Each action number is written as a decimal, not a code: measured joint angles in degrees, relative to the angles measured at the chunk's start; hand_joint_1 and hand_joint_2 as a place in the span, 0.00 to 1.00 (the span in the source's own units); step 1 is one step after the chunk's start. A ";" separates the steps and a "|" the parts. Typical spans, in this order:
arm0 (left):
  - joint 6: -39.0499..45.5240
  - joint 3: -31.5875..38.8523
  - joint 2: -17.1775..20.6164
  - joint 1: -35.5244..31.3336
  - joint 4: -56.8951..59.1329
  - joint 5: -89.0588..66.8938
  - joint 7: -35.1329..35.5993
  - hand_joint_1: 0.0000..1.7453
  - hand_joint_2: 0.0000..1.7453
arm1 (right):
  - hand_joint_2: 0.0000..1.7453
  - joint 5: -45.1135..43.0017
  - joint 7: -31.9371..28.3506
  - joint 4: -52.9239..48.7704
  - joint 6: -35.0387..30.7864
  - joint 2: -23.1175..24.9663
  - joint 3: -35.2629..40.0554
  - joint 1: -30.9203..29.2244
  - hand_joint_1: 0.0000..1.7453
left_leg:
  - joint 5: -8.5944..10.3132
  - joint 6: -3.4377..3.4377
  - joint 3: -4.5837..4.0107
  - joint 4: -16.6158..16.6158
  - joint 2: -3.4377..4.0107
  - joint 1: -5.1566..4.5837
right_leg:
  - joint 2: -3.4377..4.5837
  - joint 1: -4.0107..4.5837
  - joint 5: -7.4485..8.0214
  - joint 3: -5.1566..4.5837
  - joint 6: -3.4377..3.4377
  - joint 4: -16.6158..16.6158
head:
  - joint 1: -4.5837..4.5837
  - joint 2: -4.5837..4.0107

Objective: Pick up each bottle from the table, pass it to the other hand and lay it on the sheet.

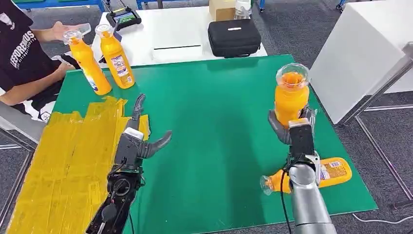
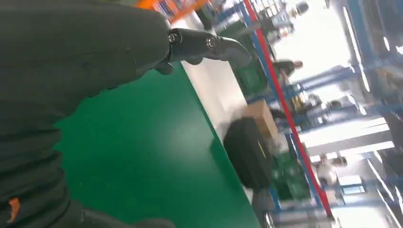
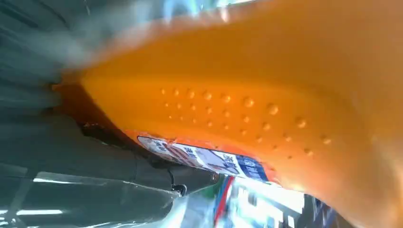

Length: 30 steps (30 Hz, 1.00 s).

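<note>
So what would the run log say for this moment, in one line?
right hand: holds upright orange plastic bottle | left hand: empty, fingers apart | yellow sheet: bare

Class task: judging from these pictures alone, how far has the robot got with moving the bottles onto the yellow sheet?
Done: nothing; the yellow sheet holds no bottle. In hand: the right hand grips one bottle upright; the left hand waits open. Left: the handover, one lying bottle, two standing bottles.

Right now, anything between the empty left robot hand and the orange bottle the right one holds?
Nothing: head view shows bare green mat between left robot hand and held orange plastic bottle.
</note>
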 measured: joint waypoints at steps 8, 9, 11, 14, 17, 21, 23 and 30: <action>-0.63 -1.58 0.09 0.03 -0.74 0.31 -0.15 0.00 1.00 | 1.00 -2.68 -1.26 -1.42 1.04 1.81 1.90 0.83 1.00 | 0.02 -0.01 0.00 0.00 0.00 0.00 | 0.00 -0.01 0.00 0.00 0.00 0.00 | 0.02 0.00; -0.94 -1.62 0.09 0.03 -0.79 0.31 -0.15 0.00 1.00 | 1.00 -3.18 -1.26 -1.44 1.35 1.83 2.10 0.85 1.00 | 0.02 -0.01 0.00 0.00 0.00 0.00 | 0.00 -0.01 0.00 0.00 0.00 0.00 | 0.00 0.00; -2.79 -2.21 0.20 0.05 -1.09 1.22 -0.15 0.00 1.00 | 1.00 -5.62 -1.26 -1.44 3.94 2.12 2.55 0.84 1.00 | 0.02 -0.01 -0.02 0.00 0.00 -0.01 | -0.01 -0.01 0.00 0.00 0.00 0.00 | 0.02 0.00; -8.55 -3.28 0.24 0.23 -2.39 6.04 -0.15 0.00 1.00 | 1.00 -8.01 -1.35 -0.65 6.51 2.80 4.13 0.49 1.00 | 0.02 -0.01 -0.04 0.00 0.00 0.00 | 0.00 -0.01 0.00 -0.01 0.00 0.01 | 0.00 0.00; -14.15 -4.77 0.31 0.33 -4.33 10.36 0.26 0.00 1.00 | 1.00 -8.73 -1.35 1.58 8.28 3.93 6.32 -0.51 1.00 | 0.01 -0.02 -0.03 0.00 0.01 0.01 | 0.00 0.00 0.00 -0.03 0.00 0.01 | 0.00 0.00; -17.11 -6.12 0.44 0.25 -6.23 12.46 1.34 0.00 1.00 | 1.00 -8.29 -1.22 5.01 10.42 5.53 9.53 -2.13 1.00 | 0.02 -0.02 -0.03 -0.01 0.01 0.03 | 0.01 0.01 0.00 -0.05 -0.01 0.01 | 0.00 0.00; -17.51 -6.76 0.48 0.00 -7.02 12.94 1.84 0.00 1.00 | 1.00 -7.97 -1.05 6.67 10.68 6.23 11.30 -2.92 1.00 | 0.03 -0.03 -0.03 -0.01 0.01 0.03 | 0.01 0.02 0.00 -0.05 -0.01 0.01 | 0.00 0.00; -17.85 -7.33 0.66 -0.16 -8.09 13.25 2.10 0.00 1.00 | 1.00 -7.73 -0.85 9.29 11.01 7.10 13.66 -4.04 1.00 | 0.04 -0.04 -0.04 -0.01 0.00 0.02 | -0.01 -0.02 0.00 -0.04 -0.01 0.01 | 0.00 0.00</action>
